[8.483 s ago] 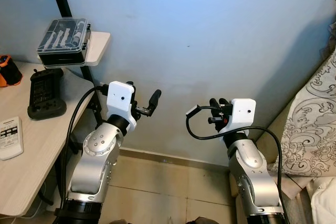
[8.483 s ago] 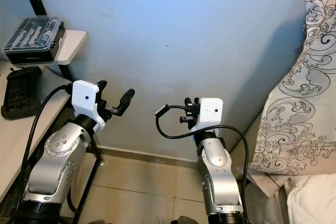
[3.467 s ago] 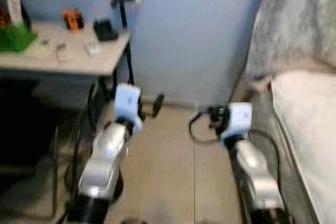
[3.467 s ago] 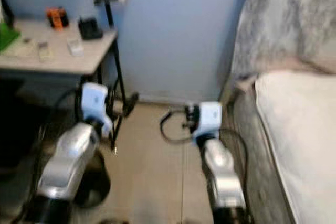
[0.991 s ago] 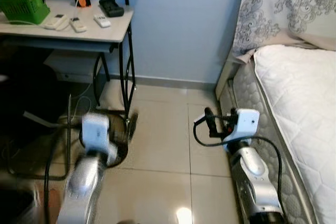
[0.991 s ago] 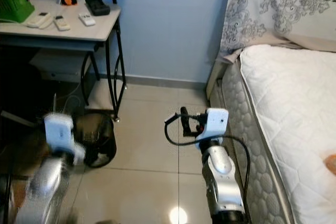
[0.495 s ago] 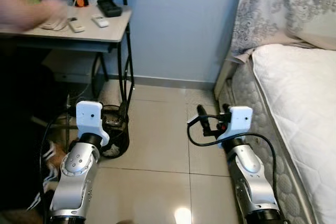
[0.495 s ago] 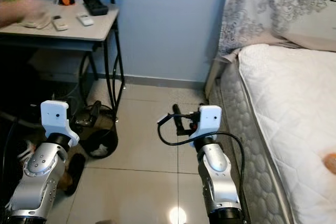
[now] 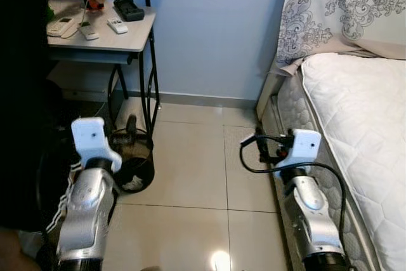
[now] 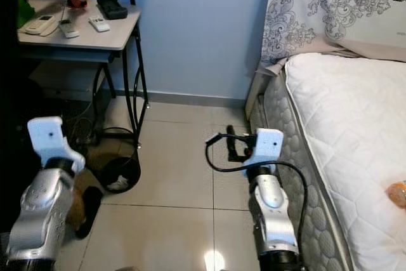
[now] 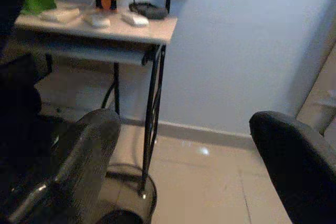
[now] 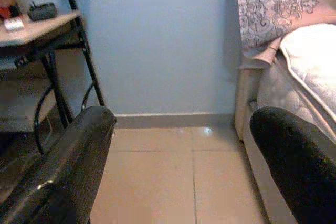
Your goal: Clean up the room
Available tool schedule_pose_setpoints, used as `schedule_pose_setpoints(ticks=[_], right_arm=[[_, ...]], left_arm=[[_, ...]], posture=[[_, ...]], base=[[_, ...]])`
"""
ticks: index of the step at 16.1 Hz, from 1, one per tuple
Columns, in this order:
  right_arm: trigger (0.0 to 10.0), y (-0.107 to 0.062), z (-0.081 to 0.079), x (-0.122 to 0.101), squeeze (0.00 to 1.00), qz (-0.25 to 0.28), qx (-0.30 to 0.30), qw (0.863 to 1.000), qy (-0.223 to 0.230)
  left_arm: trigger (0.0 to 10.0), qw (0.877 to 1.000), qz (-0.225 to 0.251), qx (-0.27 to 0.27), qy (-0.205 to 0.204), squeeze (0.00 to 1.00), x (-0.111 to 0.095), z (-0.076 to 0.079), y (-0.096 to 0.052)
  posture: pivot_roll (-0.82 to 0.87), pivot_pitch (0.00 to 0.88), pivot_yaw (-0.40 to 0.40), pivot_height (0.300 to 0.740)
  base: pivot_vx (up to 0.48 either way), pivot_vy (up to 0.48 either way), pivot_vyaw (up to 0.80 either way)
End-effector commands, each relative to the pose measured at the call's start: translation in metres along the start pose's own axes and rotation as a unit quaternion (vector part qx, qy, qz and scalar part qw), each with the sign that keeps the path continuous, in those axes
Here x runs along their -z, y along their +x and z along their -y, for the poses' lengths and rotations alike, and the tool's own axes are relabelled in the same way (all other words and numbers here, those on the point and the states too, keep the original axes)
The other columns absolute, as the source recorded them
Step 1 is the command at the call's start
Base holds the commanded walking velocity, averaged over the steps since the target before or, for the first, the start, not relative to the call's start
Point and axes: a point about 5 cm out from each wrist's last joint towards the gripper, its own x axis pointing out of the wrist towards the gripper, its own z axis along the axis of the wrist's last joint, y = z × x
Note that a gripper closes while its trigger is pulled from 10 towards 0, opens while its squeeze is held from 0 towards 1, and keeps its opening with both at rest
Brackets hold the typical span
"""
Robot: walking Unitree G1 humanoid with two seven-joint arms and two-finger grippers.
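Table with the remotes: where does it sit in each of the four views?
Left eye: table upper left, against the blue wall.
Right eye: upper left, same wall.
Left wrist: upper left, some way off.
Right wrist: off to one side, partly cut off.
Shared landmark: black case at its back corner.

2 raised silver arms, left gripper (image 11: 184, 161) and right gripper (image 12: 181, 156) both agape.

Blue wall (image 9: 209, 30), tiled floor (image 9: 190, 176), desk (image 9: 120, 39), bed (image 9: 361, 112)
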Motion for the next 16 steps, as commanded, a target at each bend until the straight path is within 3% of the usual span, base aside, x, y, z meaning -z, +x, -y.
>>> schedule_pose_setpoints(ticks=[1, 6, 7, 8, 9, 11, 16], right_arm=[[10.0, 0.005, 0.001, -0.003, 1.00, 0.006, 0.004, 1.000, 0.002], [10.0, 0.014, 0.000, -0.004, 1.00, -0.001, 0.001, 1.000, -0.009], [10.0, 0.014, 0.001, -0.001, 1.00, -0.013, -0.001, 1.000, -0.013], [10.0, 0.015, 0.001, 0.000, 0.21, -0.015, -0.001, 1.000, -0.014], [10.0, 0.014, 0.000, 0.001, 0.00, -0.017, -0.002, 1.000, -0.011], [10.0, 0.013, -0.003, 0.003, 0.00, -0.020, -0.006, 1.000, -0.012], [10.0, 0.014, -0.007, 0.005, 0.00, -0.020, -0.010, 1.000, -0.012]], left_arm=[[10.0, 1.000, -0.001, 0.012, 0.005, 1.00, -0.001, 0.006, -0.001], [10.0, 0.998, 0.006, 0.050, 0.023, 1.00, -0.007, 0.015, 0.003], [10.0, 0.999, 0.002, 0.044, 0.030, 0.00, -0.006, 0.012, 0.003], [10.0, 0.999, 0.001, 0.042, 0.031, 0.00, -0.005, 0.011, 0.003], [10.0, 0.998, -0.001, 0.041, 0.045, 0.00, -0.004, 0.011, 0.004], [10.0, 0.997, -0.008, 0.043, 0.068, 0.00, -0.002, 0.015, 0.006], [10.0, 0.996, -0.010, 0.054, 0.065, 0.00, 0.000, 0.017, 0.006]], posture=[[0.08, 0.000, -0.046, 0.740], [0.10, 0.000, -0.051, 0.740], [0.10, 0.000, -0.052, 0.740], [0.10, 0.000, -0.052, 0.740], [0.10, 0.000, -0.052, 0.740], [0.10, 0.000, -0.051, 0.740], [0.10, 0.000, -0.051, 0.740]], base=[[0.000, 0.000, 0.00], [0.000, 0.000, 0.00], [0.000, 0.000, 0.00], [0.000, 0.000, 0.00], [0.000, 0.000, 0.00], [0.000, 0.000, 0.00], [0.000, 0.000, 0.00]])
